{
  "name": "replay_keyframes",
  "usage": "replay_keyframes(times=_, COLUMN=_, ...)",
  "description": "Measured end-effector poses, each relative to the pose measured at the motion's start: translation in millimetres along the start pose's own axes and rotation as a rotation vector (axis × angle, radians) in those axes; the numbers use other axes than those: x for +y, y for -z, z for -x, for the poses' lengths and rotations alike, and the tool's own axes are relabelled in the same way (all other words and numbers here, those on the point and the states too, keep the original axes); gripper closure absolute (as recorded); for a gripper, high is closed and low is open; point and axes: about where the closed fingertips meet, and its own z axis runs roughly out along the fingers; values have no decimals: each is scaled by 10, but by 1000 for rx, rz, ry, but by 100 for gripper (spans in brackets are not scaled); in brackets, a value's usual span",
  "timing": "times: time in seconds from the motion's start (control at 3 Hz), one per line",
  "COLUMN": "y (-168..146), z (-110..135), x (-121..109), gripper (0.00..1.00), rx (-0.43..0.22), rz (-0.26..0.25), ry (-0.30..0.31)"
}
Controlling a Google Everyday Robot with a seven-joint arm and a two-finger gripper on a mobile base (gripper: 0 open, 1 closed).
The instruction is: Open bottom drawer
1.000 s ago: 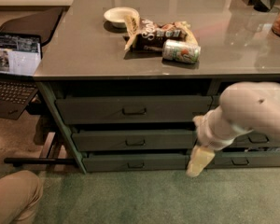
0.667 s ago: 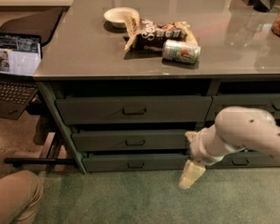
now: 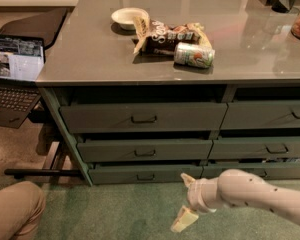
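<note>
The bottom drawer (image 3: 140,174) is the lowest, shallowest dark-green front of the left stack, with a small dark centre pull (image 3: 145,177). It looks about level with the drawers above it. My gripper (image 3: 186,200) hangs low over the green carpet, just in front of the drawer's right end and a little to the right of the pull. It is open and empty: one cream fingertip (image 3: 187,179) is near the drawer front and the other (image 3: 184,220) is lower down. My pale arm (image 3: 260,194) comes in from the right.
Two taller drawers (image 3: 142,117) sit above, and the right stack (image 3: 270,149) is beside them. The grey countertop (image 3: 80,49) holds a bowl (image 3: 128,17), a snack bag (image 3: 165,34) and a can (image 3: 194,55). There is a laptop (image 3: 12,69) at the left and a person's knee (image 3: 12,211) at the bottom left.
My arm has swung left and downward from in front of the right stack. The gripper now sits lower, near the bottom drawer's right end. No drawer has moved.
</note>
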Motion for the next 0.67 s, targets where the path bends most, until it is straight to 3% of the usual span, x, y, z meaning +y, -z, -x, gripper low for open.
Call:
replay_keyframes(times=0.33, y=-120, z=13, x=-118, gripper=0, rx=-35, rz=-50, ry=-21)
replay_keyframes(times=0.67, y=-121, z=14, x=-119, gripper=0, rx=-35, rz=-50, ry=-21)
